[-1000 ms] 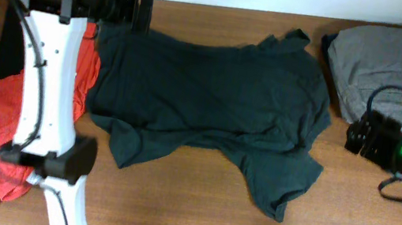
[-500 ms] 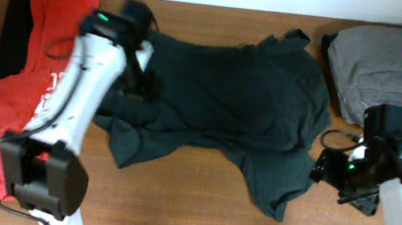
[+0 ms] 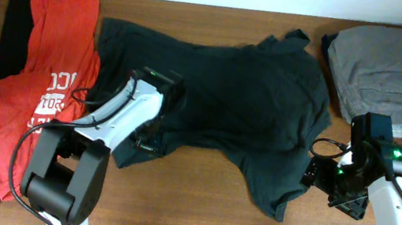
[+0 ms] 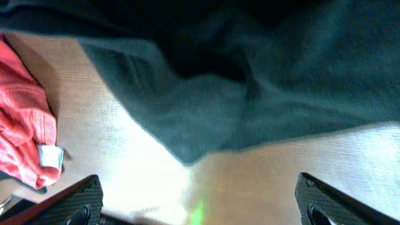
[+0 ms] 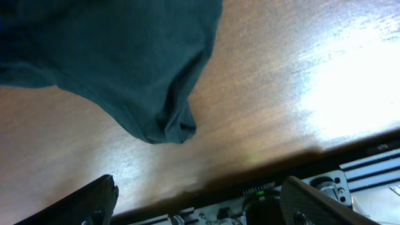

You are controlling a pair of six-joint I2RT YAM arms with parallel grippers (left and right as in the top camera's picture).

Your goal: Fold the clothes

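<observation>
We count one dark-green soft cotton T-shirt [image 3: 228, 93], spread wide and wrinkled on the brown wooden table [image 3: 187, 206], one crumpled red cotton T-shirt with white print [image 3: 34, 104], and one folded grey garment [image 3: 387, 68]. The left gripper [image 4: 200, 209] is spread wide and empty, with a rumpled green hem corner ahead of its jaws. The right gripper [image 5: 200, 209] is likewise released, with a rounded green sleeve tip ahead.

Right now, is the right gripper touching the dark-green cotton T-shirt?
Apart. The right wrist view shows bare wooden table between the open right gripper and the dark-green cotton T-shirt.
</observation>
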